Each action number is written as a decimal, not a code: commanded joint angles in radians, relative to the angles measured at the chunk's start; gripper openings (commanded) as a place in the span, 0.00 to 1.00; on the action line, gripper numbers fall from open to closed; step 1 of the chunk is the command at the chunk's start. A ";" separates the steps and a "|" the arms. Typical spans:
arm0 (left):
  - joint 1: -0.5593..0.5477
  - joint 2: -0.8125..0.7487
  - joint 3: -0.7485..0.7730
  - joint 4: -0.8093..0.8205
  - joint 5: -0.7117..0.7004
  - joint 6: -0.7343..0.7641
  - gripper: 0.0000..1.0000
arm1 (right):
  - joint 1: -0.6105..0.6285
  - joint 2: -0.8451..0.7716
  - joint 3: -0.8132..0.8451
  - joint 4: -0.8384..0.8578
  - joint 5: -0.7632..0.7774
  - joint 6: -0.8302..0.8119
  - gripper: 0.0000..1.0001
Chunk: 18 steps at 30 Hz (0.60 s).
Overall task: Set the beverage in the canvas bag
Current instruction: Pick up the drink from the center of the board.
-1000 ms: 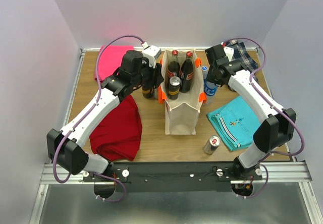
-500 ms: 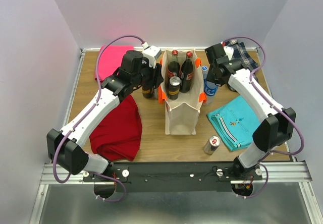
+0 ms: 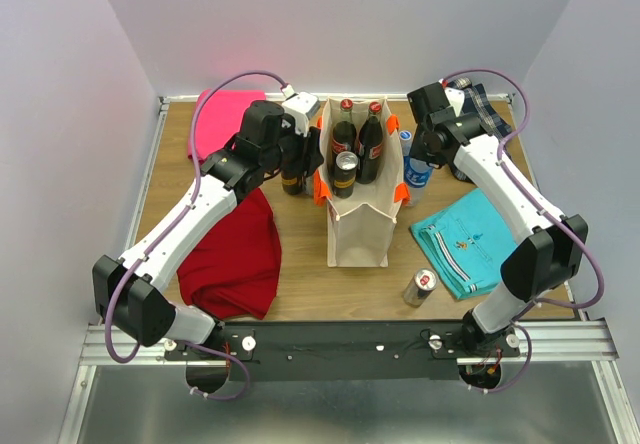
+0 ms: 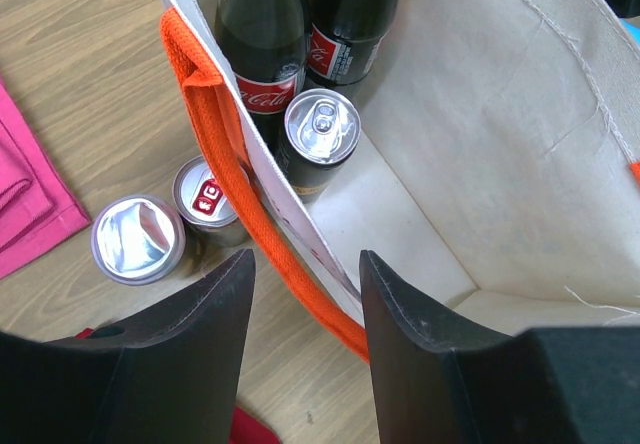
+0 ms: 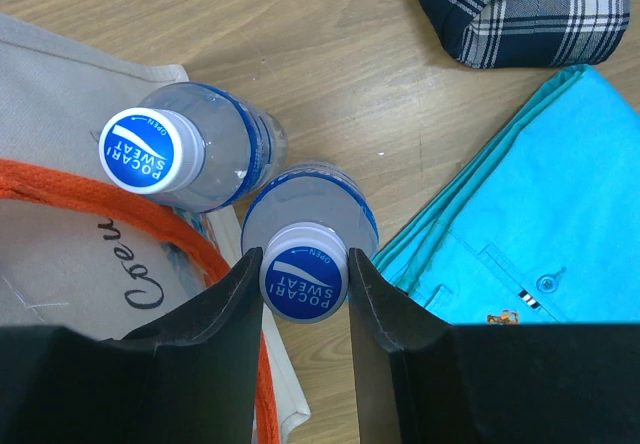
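The right end effector (image 5: 305, 282) has shifted slightly, clenched on the Pocari Sweat bottle (image 5: 312, 202) cap, canvas bag (image 3: 358, 234) just left of it. The left end effector (image 4: 305, 269), released, straddles the bag's rim. The lift looks imminent.

White arms (image 3: 212, 199), black joints (image 3: 262, 127) — purple cables (image 3: 222, 83) (looped)

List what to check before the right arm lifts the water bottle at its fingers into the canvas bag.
1. Right end effector closed on the gripped bottle at its cap: ok.
2. Second bottle clear of the gripped bottle: cannot tell, they stand very close.
3. Canvas bag upright, mouth open: ok.
4. Free floor inside beside the cola bottles and can: ok.
5. Left end effector, open at the bag's rim, out of the drop path: cannot tell.
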 commanded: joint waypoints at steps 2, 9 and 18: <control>0.001 -0.023 -0.017 -0.002 0.007 0.009 0.56 | -0.004 -0.058 0.069 0.023 0.051 0.008 0.01; 0.002 -0.034 -0.054 -0.002 0.039 -0.005 0.56 | -0.004 -0.056 0.178 -0.053 0.054 0.000 0.01; 0.001 -0.091 -0.125 0.004 0.091 -0.005 0.56 | -0.004 -0.024 0.388 -0.162 0.074 -0.032 0.01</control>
